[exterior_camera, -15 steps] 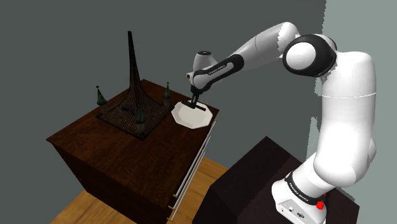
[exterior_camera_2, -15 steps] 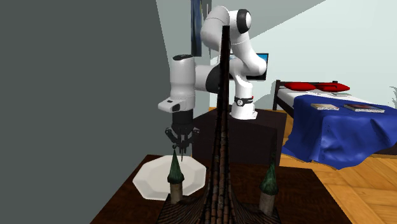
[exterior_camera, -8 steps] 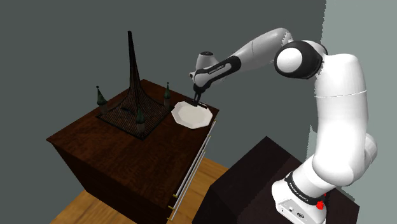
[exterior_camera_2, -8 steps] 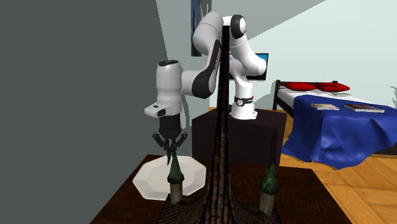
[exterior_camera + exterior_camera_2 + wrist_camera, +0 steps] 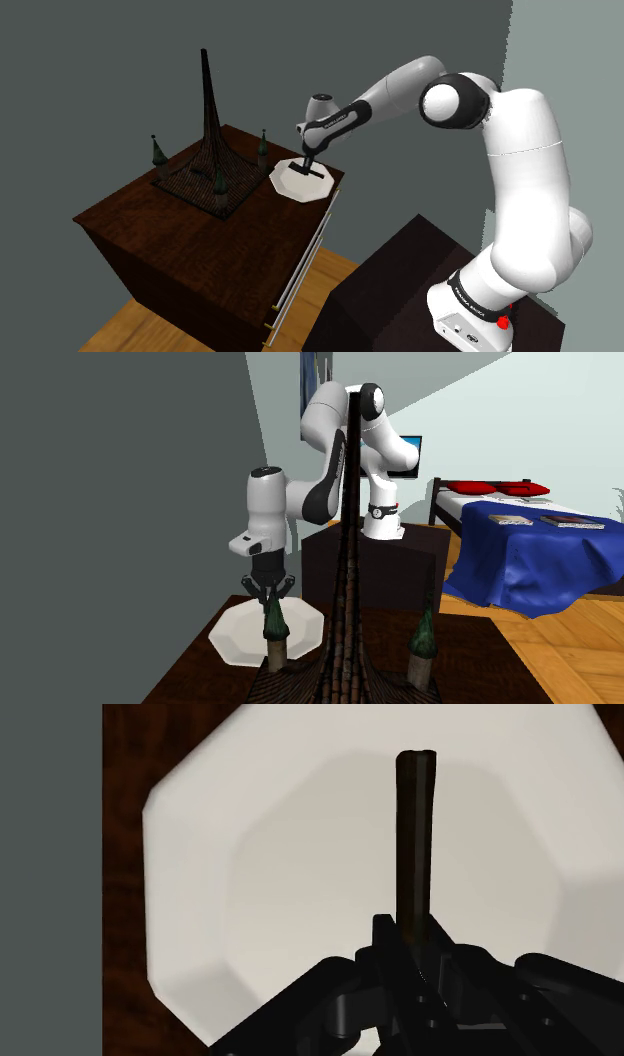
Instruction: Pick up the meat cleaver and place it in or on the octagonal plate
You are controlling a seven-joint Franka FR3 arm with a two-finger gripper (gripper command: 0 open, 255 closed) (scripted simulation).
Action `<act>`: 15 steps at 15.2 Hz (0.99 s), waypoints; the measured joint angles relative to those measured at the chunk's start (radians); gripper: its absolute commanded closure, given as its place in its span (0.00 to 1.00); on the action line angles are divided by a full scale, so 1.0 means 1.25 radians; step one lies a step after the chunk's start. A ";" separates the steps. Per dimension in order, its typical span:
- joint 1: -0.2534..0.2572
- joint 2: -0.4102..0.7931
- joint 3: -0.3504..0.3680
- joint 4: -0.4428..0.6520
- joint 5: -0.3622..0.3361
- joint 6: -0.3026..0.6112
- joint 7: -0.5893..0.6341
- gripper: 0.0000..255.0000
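The end effector (image 5: 412, 949) is clamped on the meat cleaver (image 5: 415, 834), its two black fingers pressed against either side of the dark, narrow bar. From the fingers the cleaver reaches straight out across the middle of the white octagonal plate (image 5: 300, 854). In the shoulder view the end effector (image 5: 306, 165) points down over the plate (image 5: 288, 186), and the cleaver (image 5: 316, 171) shows as a short dark bar low over the plate, directly under the fingers. Whether it touches the plate cannot be told.

The plate lies on a corner of the dark wooden tabletop (image 5: 130, 215), right under the end effector. The grey wall (image 5: 50, 854) is close beyond the tabletop's edge.

Just beside the end effector, past the plate's far rim from the arm, stands a tall dark lattice tower model (image 5: 206, 110) on a wide base. Small green spires (image 5: 263, 143) stand at the corners of that base, one of them near the end effector at the plate's edge.

In the second exterior view the tower (image 5: 348, 552) rises in the foreground. A spire (image 5: 275, 620) stands in front of the end effector (image 5: 270, 588) and covers its fingertips, with the plate (image 5: 235, 634) beneath.

The arm's dark stand (image 5: 390, 290) is well apart from the end effector, behind it. A bed with a blue cover (image 5: 520, 547) is farther off still.
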 measured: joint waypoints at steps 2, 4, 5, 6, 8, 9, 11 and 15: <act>0.002 0.014 -0.002 0.005 -0.002 0.009 0.001 1.00; 0.002 0.018 -0.003 0.003 -0.002 0.015 0.002 1.00; 0.002 0.019 -0.003 0.004 -0.003 0.015 0.002 1.00; 0.002 0.020 -0.003 0.005 -0.003 0.016 0.002 1.00; 0.002 0.021 -0.003 0.005 -0.003 0.016 0.002 1.00; 0.002 0.021 -0.003 0.005 -0.003 0.016 0.002 0.00; 0.002 0.021 -0.003 0.005 -0.003 0.016 0.002 0.00; 0.002 0.021 -0.003 0.005 -0.003 0.016 0.002 0.00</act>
